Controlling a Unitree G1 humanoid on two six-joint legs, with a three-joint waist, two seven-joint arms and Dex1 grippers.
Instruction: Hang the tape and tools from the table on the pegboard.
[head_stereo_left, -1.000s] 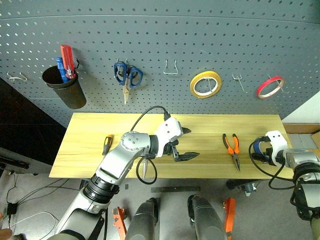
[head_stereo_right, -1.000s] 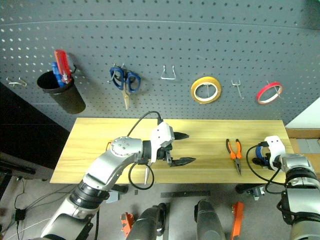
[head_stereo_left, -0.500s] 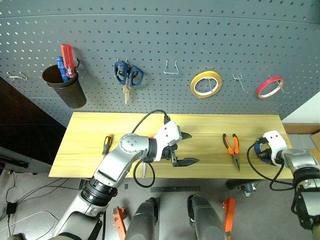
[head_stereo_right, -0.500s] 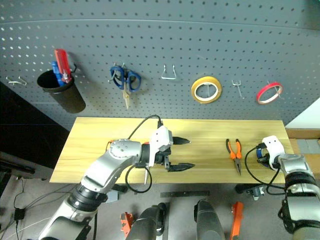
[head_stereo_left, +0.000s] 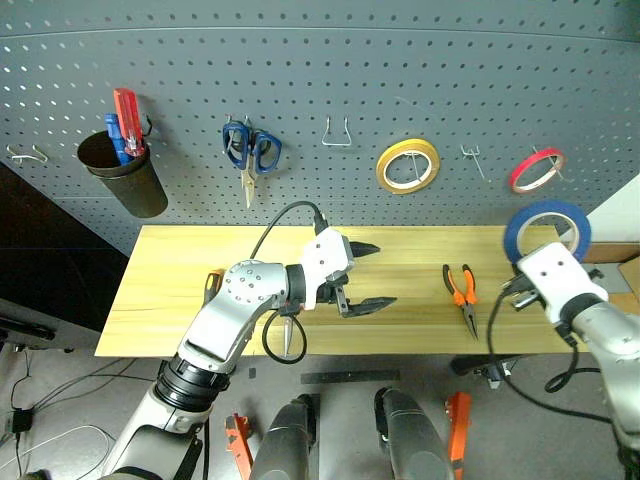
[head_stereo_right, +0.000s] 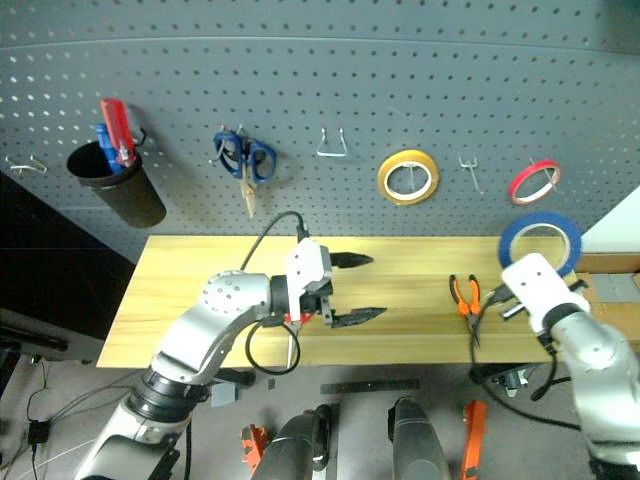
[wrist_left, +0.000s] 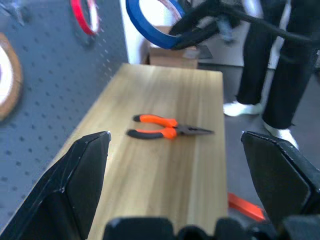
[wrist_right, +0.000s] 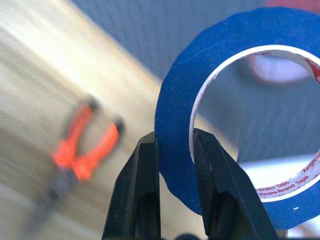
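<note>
— Tape (head_stereo_left: 546, 228), the blue roll, was pinched by its band in the right gripper (wrist_right: 175, 165), up off the table (head_stereo_left: 180, 290) near the pegboard (head_stereo_left: 330, 60).

— And the left gripper (head_stereo_left: 368, 276)?

— Spread wide, empty, above the wood. Next it needed a free hook (head_stereo_left: 472, 160); pliers (head_stereo_left: 462, 292) waited.

Blue tape (head_stereo_left: 546, 229) is showing a white inner rim; pliers (head_stereo_left: 462, 292) are showing orange-and-black handles on yellowish wood-grain table (head_stereo_left: 180, 270).
</note>
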